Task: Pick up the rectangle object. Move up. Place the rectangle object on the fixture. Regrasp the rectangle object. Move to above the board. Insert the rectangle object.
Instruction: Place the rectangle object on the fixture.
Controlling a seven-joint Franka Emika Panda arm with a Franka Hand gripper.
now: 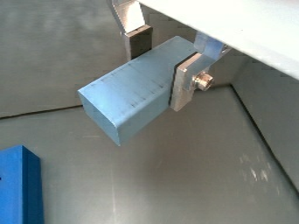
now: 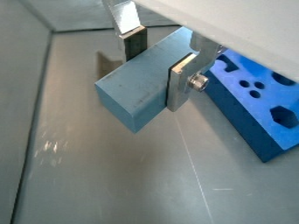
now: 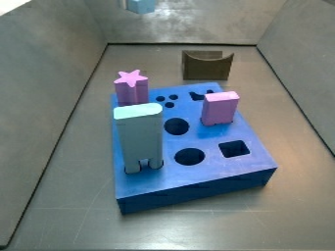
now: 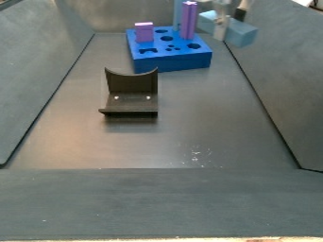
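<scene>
My gripper is shut on the rectangle object, a slate grey-blue bar. The silver fingers clamp its two long sides near the middle, and the rest of the bar sticks out past them. Both wrist views show this grip, with the bar held in the air above the grey floor. In a side view the gripper holds the bar high, beside the royal-blue board. The dark brown fixture stands on the floor apart from the board. It also shows behind the board.
On the board stand a pink star block, a pink block and a pale blue legged block, with open round and square holes between them. Grey walls enclose the floor. The board's edge shows in both wrist views.
</scene>
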